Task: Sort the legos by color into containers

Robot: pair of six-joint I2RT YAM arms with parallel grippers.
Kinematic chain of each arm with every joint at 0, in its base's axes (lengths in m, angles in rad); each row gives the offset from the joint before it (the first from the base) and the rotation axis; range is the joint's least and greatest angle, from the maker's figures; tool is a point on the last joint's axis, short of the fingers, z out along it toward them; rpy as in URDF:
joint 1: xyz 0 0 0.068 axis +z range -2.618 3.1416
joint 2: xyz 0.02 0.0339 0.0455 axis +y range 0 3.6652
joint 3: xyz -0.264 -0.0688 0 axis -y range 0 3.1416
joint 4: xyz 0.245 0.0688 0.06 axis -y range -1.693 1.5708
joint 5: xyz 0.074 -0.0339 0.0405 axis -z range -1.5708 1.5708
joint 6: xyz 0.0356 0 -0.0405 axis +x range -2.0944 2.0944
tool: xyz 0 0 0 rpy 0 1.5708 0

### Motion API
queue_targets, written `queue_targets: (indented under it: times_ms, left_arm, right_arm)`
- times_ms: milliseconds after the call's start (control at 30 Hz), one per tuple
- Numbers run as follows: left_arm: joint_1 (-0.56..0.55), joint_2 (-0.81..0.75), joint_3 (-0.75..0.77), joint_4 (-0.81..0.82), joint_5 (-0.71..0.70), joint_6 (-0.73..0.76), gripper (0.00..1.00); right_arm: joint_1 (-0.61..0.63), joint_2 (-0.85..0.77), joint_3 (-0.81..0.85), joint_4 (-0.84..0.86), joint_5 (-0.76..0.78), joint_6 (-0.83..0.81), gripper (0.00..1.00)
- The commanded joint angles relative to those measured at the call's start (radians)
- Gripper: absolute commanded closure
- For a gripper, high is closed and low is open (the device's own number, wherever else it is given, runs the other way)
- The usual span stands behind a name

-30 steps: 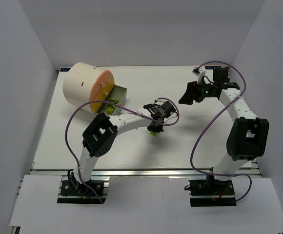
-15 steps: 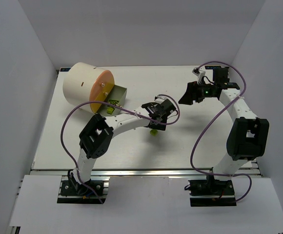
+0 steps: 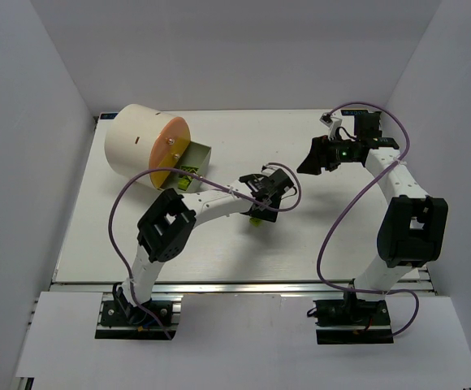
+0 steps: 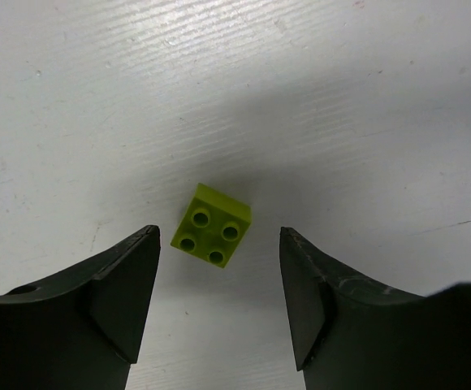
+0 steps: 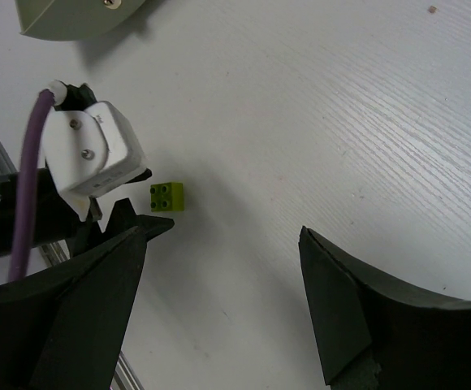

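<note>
One yellow-green lego (image 4: pixel 211 225) lies studs-up on the white table, also seen from above (image 3: pixel 255 219) and in the right wrist view (image 5: pixel 166 197). My left gripper (image 4: pixel 219 231) hovers over it, open, its dark fingers (image 4: pixel 122 284) on either side and clear of the brick. From above, the left gripper (image 3: pixel 261 203) is mid-table. My right gripper (image 3: pixel 310 162) hangs open and empty at the back right (image 5: pixel 231 229). The container is a grey tray: it (image 3: pixel 195 156) stands pulled out of the cream drum (image 3: pixel 138 142) and holds yellow-green legos (image 3: pixel 185 172).
The drum's orange round face (image 3: pixel 170 150) points toward the table's middle. The left arm's elbow (image 3: pixel 166 227) and purple cables arch over the near table. The right arm (image 3: pixel 410 231) stands along the right side.
My left gripper's jaws have opened over the yellow-green lego, which lies free on the table. The gripper has hardly moved. The right arm has not moved.
</note>
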Motion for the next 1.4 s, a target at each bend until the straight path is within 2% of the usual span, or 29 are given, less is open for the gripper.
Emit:
queue_targets:
  times_ms: [0,167,333,567,700,767,867,1067,1167,1200,1300,1333,1367]
  left_arm:
    - [0.003,0.006,0.004,0.012,0.024,0.02,0.3]
    - [0.003,0.018,-0.006,0.018,0.029,0.02,0.34]
    - [0.003,0.018,-0.016,0.026,0.027,0.02,0.47]
    - [0.012,0.007,-0.055,0.045,0.046,0.019,0.55]
    - [0.012,0.006,-0.063,0.048,0.052,0.019,0.53]
    - [0.012,0.007,-0.063,0.046,0.055,0.017,0.47]
    - [0.012,0.01,-0.063,0.045,0.058,0.019,0.42]
    - [0.012,0.015,-0.063,0.043,0.061,0.019,0.42]
    - [0.012,0.014,-0.06,0.046,0.059,0.017,0.49]
    - [0.012,0.011,-0.056,0.043,0.058,0.017,0.57]
    - [0.012,-0.006,-0.045,0.031,0.041,0.019,0.7]
    - [0.021,-0.012,-0.036,0.025,0.032,0.017,0.78]
    - [0.03,-0.022,-0.031,0.014,0.021,0.017,0.82]
  right_arm:
    - [-0.002,-0.032,-0.002,0.003,-0.018,0.0,0.19]
    - [-0.002,-0.032,-0.002,-0.003,-0.018,-0.001,0.18]
    - [-0.002,-0.035,-0.007,-0.004,-0.021,0.0,0.19]
    - [-0.002,-0.041,-0.011,-0.004,-0.023,-0.001,0.19]
    - [-0.004,-0.041,-0.018,-0.006,-0.028,0.0,0.19]
    - [-0.002,-0.041,-0.019,-0.006,-0.029,0.002,0.18]
    - [-0.002,-0.041,-0.019,-0.003,-0.029,0.002,0.19]
    - [-0.004,-0.041,-0.021,-0.006,-0.031,0.002,0.19]
    - [0.0,-0.044,-0.024,-0.007,-0.031,0.0,0.18]
    - [-0.002,-0.042,-0.024,-0.006,-0.031,0.0,0.19]
    - [-0.005,-0.045,-0.028,-0.009,-0.031,-0.006,0.19]
    - [-0.004,-0.047,-0.03,-0.009,-0.034,-0.01,0.19]
    - [-0.002,-0.047,-0.033,-0.013,-0.034,-0.021,0.22]
